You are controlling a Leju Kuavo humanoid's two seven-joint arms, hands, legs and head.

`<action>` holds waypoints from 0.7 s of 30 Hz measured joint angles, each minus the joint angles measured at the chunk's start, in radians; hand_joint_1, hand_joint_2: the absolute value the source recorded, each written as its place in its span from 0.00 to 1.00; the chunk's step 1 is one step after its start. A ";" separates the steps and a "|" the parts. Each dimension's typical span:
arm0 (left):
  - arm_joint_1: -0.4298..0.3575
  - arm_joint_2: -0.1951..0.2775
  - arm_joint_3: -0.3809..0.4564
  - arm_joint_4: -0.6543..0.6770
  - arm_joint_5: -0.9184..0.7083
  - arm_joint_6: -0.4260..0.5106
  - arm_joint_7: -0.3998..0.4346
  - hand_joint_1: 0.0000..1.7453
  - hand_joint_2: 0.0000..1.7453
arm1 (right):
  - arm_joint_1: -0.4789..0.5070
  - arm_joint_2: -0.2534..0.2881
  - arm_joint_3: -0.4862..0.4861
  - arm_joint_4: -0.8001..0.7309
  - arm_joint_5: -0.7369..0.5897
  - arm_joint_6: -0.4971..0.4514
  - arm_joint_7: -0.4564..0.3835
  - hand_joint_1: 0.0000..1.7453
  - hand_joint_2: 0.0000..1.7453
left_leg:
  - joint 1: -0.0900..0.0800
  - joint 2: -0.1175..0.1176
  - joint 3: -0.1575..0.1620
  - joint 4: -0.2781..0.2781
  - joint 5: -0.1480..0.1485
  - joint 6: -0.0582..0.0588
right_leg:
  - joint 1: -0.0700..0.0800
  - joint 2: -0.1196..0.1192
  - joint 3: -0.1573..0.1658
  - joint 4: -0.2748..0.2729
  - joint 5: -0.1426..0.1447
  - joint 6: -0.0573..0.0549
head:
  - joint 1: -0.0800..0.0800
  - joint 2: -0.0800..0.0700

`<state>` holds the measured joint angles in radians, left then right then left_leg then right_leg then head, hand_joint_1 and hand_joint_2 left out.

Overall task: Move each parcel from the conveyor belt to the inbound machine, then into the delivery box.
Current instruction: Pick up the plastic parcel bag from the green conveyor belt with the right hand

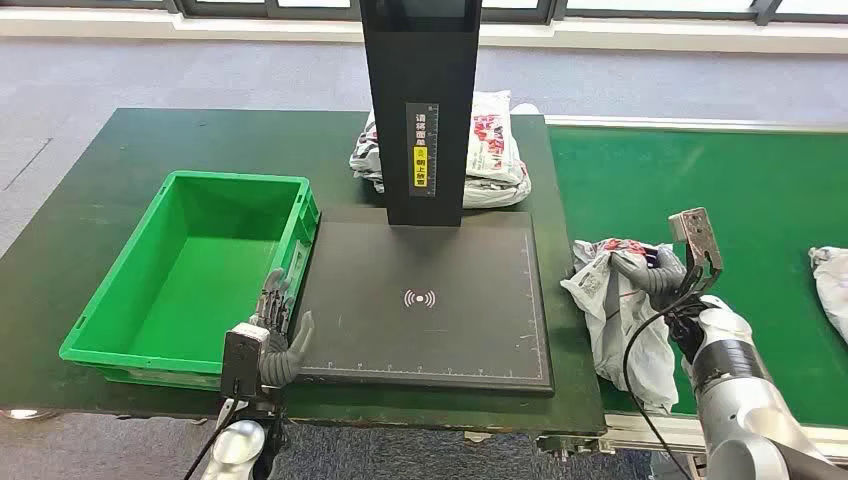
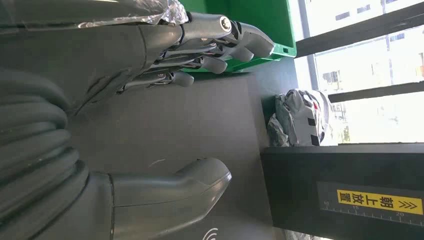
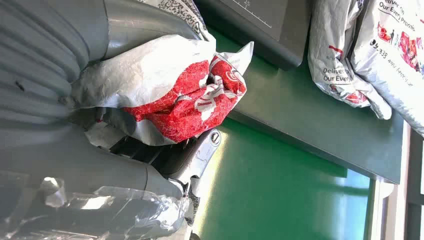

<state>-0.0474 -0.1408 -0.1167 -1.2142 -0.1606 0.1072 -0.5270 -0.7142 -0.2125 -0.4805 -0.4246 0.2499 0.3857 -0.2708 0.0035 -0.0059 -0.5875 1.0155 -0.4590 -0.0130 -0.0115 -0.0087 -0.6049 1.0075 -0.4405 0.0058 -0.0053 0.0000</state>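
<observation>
Right robot hand point(image 1: 668, 280) grips a crinkled grey-and-red plastic parcel point(image 1: 618, 300); left robot hand point(image 1: 278, 335) spread, holding nothing.

The parcels point(image 3: 365, 45) behind the machine read "Deliver On Our Every Promise".

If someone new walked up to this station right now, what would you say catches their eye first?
Probably the tall black scanner column rising from the dark inbound pad mid-table, with the bright green delivery box beside it, nothing visible inside. Next, the right hand gripping a crumpled grey-and-red parcel at the conveyor belt's edge. More parcels lie piled behind the column.
</observation>
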 joint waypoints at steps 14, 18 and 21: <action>-0.001 0.000 0.000 0.004 0.001 0.000 0.000 0.00 1.00 | 0.000 0.005 -0.016 0.000 0.001 0.000 0.000 1.00 1.00 | 0.000 0.000 0.000 0.000 0.000 0.000 | 0.000 0.000 0.000 0.000 0.000 0.000 | 0.000 0.000; -0.001 0.000 0.000 0.004 0.001 0.000 0.000 0.00 1.00 | 0.000 0.005 -0.016 0.000 0.001 0.000 0.000 1.00 1.00 | 0.000 0.000 0.000 0.000 0.000 0.000 | 0.000 0.000 0.000 0.000 0.000 0.000 | 0.000 0.000; -0.001 0.000 0.000 0.004 0.001 0.000 0.000 0.00 1.00 | 0.000 0.005 -0.016 0.000 0.001 0.000 0.000 1.00 1.00 | 0.000 0.000 0.000 0.000 0.000 0.000 | 0.000 0.000 0.000 0.000 0.000 0.000 | 0.000 0.000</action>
<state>-0.0487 -0.1408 -0.1167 -1.2104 -0.1595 0.1072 -0.5272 -0.7143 -0.2072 -0.4963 -0.4246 0.2513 0.3857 -0.2708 0.0035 -0.0060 -0.5876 1.0155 -0.4590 -0.0130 -0.0115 -0.0087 -0.6049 1.0075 -0.4405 0.0058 -0.0053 0.0000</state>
